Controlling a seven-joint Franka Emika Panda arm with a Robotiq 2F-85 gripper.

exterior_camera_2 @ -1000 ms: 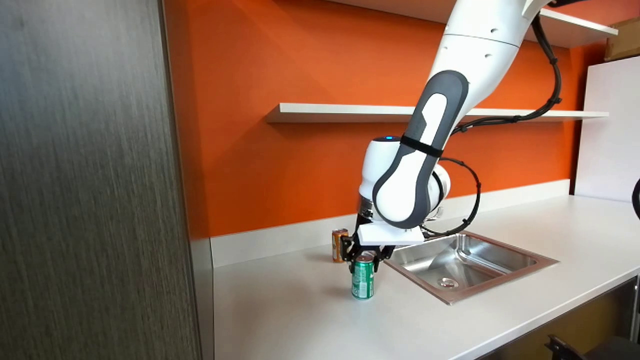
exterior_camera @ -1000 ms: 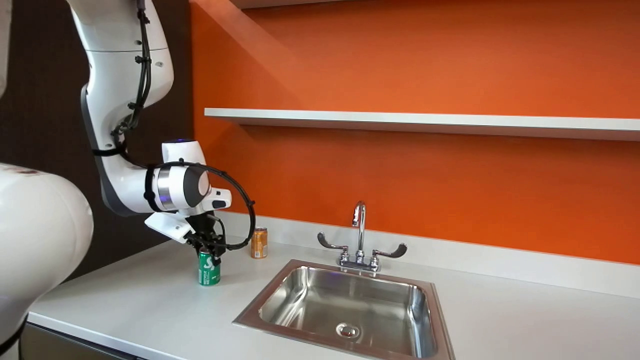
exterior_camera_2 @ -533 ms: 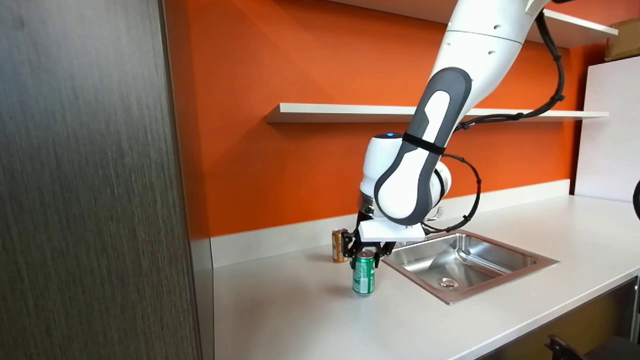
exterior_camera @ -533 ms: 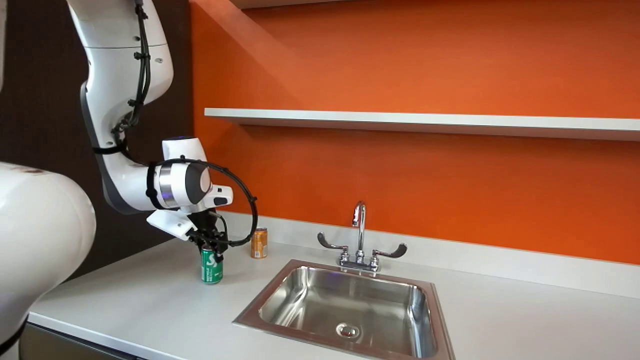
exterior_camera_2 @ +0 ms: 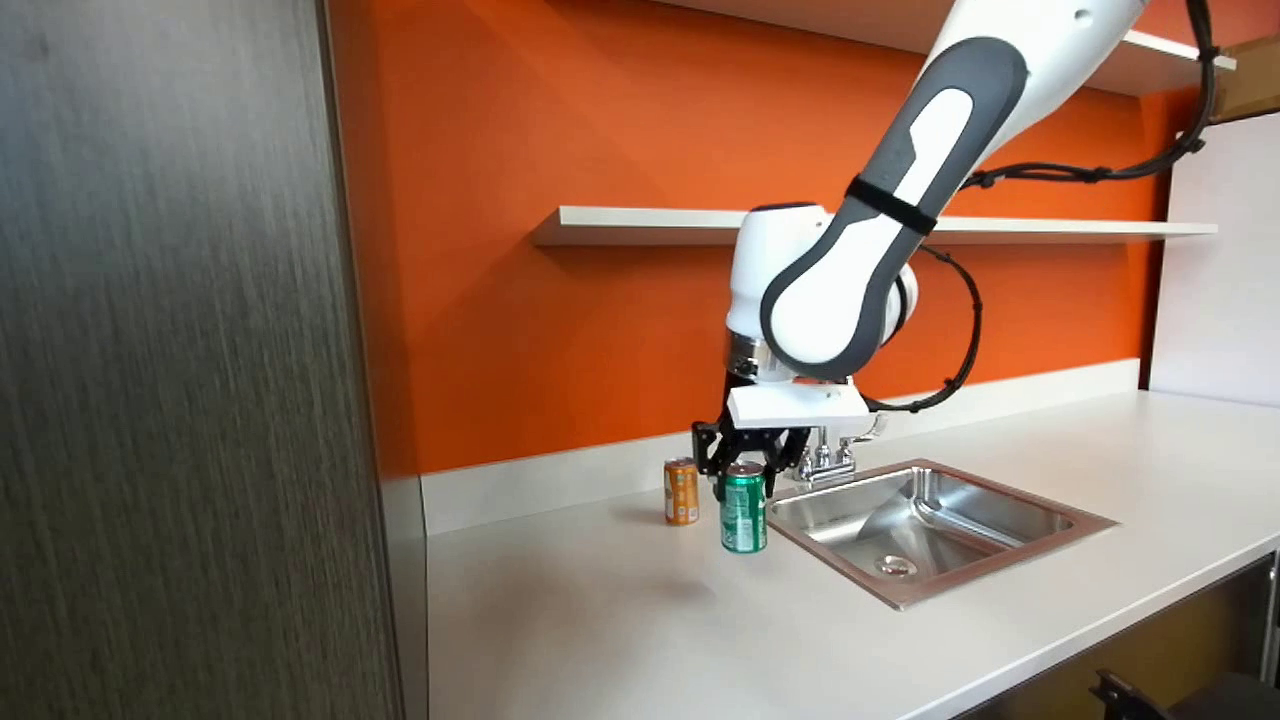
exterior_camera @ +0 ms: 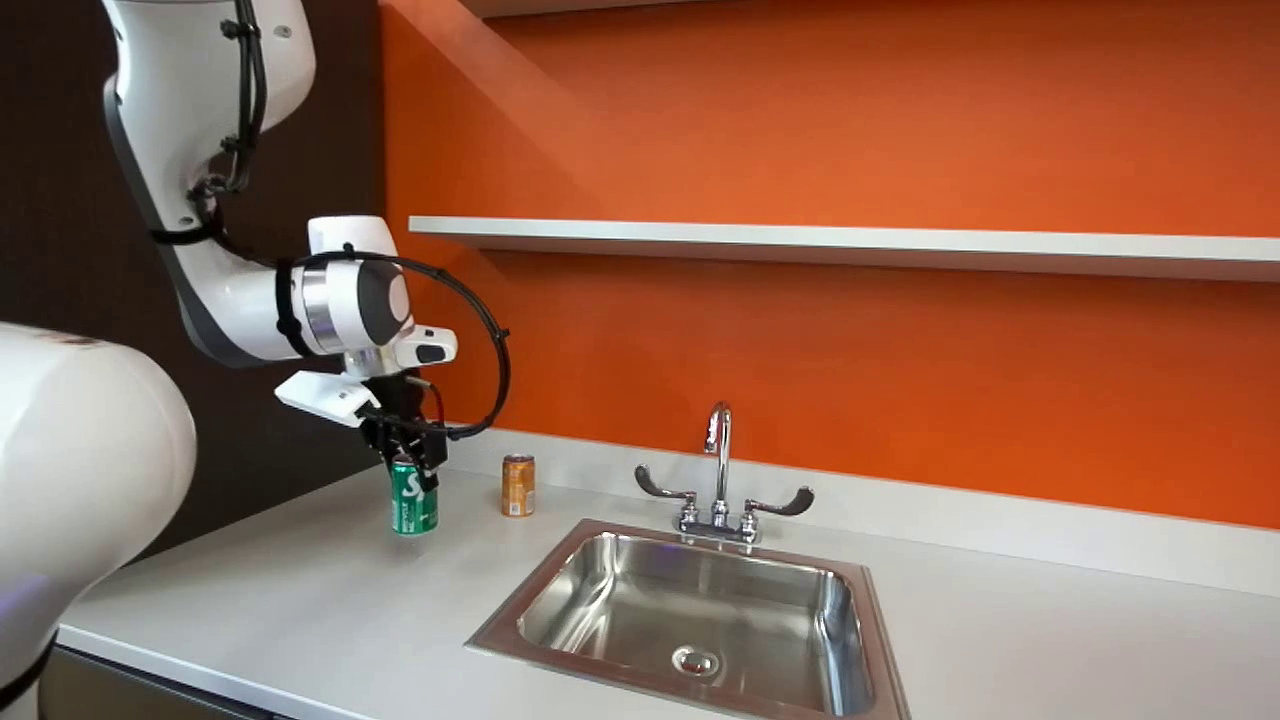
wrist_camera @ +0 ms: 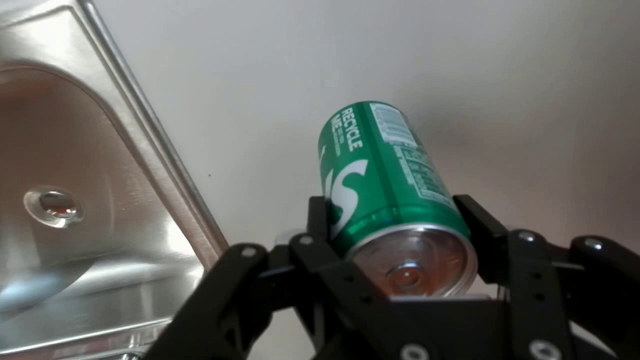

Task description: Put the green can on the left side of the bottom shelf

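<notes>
The green can (exterior_camera: pixel 413 512) is upright between the fingers of my gripper (exterior_camera: pixel 412 478), a little above the white countertop. In an exterior view the can (exterior_camera_2: pixel 743 518) shows a gap from its shadow on the counter. In the wrist view my gripper (wrist_camera: pixel 390 210) has one black finger on each side of the can (wrist_camera: pixel 375 155), near its silvery top. The bottom shelf (exterior_camera: pixel 840 238) is a long white board on the orange wall, higher than the can. It also shows in an exterior view (exterior_camera_2: pixel 650 226), partly hidden behind the arm.
An orange can (exterior_camera: pixel 518 486) stands on the countertop (exterior_camera: pixel 300 610) near the wall, close to my gripper. A steel sink (exterior_camera: pixel 533 585) with a faucet (exterior_camera: pixel 720 465) lies to one side. A dark panel (exterior_camera_2: pixel 180 360) stands at the counter's end. A higher shelf (exterior_camera_2: pixel 1150 62) is above.
My gripper has risen with the green can, which has gone from on or near the counter to clearly above it. The upper arm has drawn back. The orange can has not moved.
</notes>
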